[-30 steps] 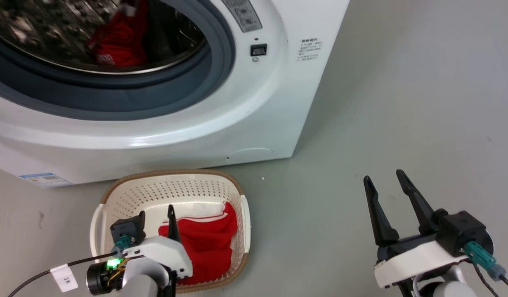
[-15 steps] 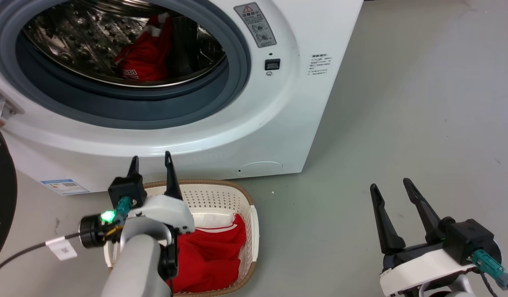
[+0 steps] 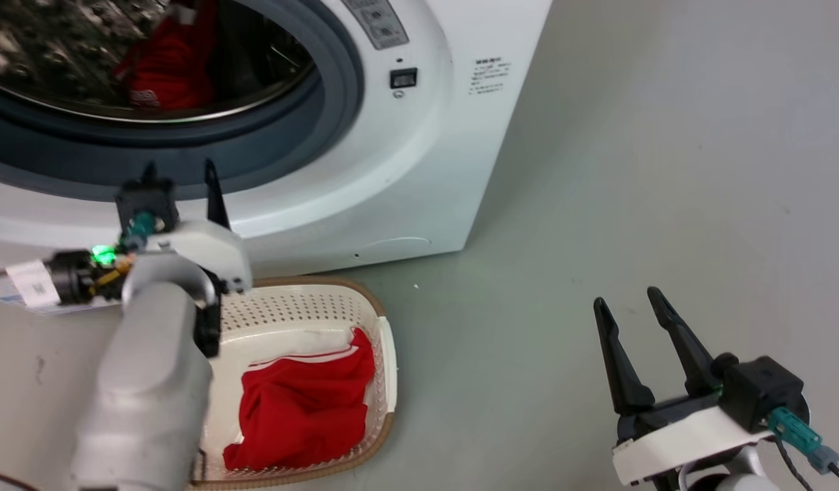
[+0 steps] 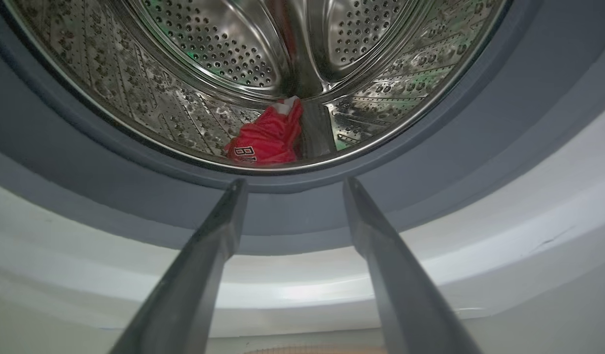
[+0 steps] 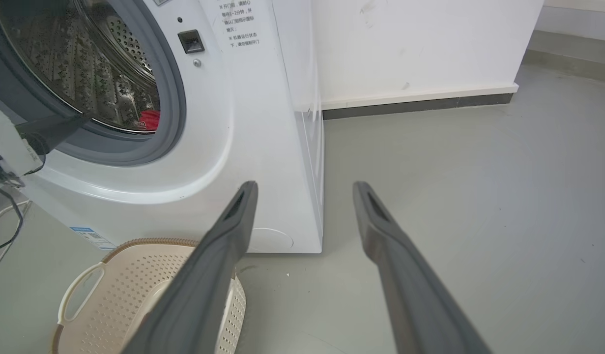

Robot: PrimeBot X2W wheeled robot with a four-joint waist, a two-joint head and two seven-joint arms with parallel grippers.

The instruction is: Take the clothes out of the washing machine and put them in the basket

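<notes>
- Risk: our left gripper point(image 4: 295, 183) points at the grey gasket point(image 4: 430, 162) of the washing machine point(image 3: 392, 184), below the drum point(image 4: 209, 49) opening; going straight in would jam fingers on the lip.
- The red garment point(image 4: 268, 142) lies bunched deep in the drum; a shallow pinch could slip.
- Left jaws spread, empty, touching nothing; right gripper point(image 3: 627, 299) likewise.
- A second red garment point(image 3: 303, 409) is in the basket point(image 3: 386, 341).

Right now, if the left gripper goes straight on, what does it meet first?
Probably the lower lip of the grey rubber gasket of the white front-loading washing machine: the fingertips of the open left gripper line up on it, just below the red garment in the steel drum. Depth is unclear.
</notes>
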